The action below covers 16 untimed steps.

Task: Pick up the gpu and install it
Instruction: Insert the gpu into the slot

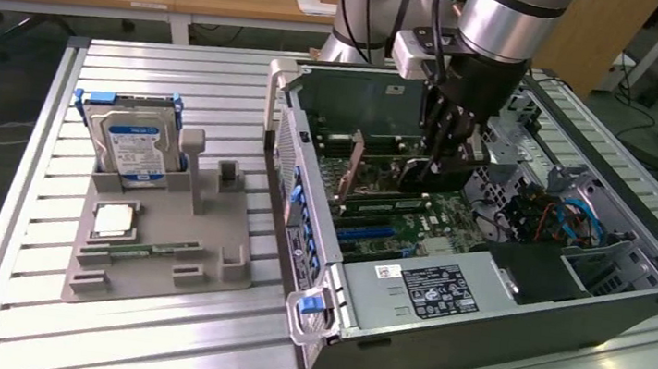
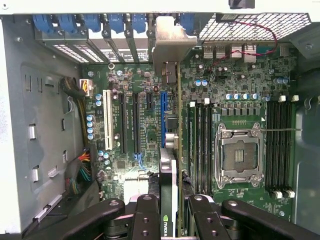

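Note:
The gpu [image 2: 169,170] stands on edge inside the open computer case [image 1: 477,304], its black face and brownish board edge running across the motherboard [image 2: 145,130]. Its silvery bracket [image 2: 171,42] reaches the rear slot openings. It lies right beside the blue expansion slot [image 2: 163,112]; I cannot tell whether it is seated. My gripper [image 2: 174,200] is shut on the card's near end, one black finger [image 2: 146,212] on each side. In the exterior view the gripper [image 1: 441,165] reaches down into the case, and the gpu [image 1: 356,164] shows as a thin upright card.
A grey holder [image 1: 155,239] on the slatted table at the exterior view's left carries a silver hard drive with a blue label [image 1: 135,148], a processor chip [image 1: 114,219] and a slim RAM stick [image 1: 154,248]. Inside the case are the CPU socket [image 2: 239,155], memory slots [image 2: 200,145] and cables [image 2: 80,170].

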Motion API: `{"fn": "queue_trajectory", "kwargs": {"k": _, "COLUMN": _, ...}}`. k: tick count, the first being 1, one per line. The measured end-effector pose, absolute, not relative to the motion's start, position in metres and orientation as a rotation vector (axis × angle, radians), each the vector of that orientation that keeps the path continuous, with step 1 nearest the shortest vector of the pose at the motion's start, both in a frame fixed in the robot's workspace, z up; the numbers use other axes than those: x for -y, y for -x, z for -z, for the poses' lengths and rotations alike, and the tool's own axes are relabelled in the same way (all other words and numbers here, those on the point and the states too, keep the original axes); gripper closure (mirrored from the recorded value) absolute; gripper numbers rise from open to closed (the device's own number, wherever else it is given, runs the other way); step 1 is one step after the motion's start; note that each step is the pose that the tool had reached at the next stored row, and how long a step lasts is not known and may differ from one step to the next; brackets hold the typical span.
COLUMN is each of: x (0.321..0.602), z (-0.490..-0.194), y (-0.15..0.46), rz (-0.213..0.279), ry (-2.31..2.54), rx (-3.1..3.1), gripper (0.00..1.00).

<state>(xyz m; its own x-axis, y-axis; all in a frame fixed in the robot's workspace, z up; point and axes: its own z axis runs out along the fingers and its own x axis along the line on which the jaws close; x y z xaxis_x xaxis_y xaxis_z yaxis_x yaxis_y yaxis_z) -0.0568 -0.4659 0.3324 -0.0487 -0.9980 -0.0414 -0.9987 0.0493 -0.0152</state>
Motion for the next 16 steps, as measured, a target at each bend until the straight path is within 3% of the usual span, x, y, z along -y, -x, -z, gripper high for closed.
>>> {"fn": "queue_trajectory", "kwargs": {"k": 16, "x": 0.4659, "z": -0.3295, "y": 0.0569, "rz": -0.027, "ry": 2.138, "rx": -2.246, "gripper": 0.73}}
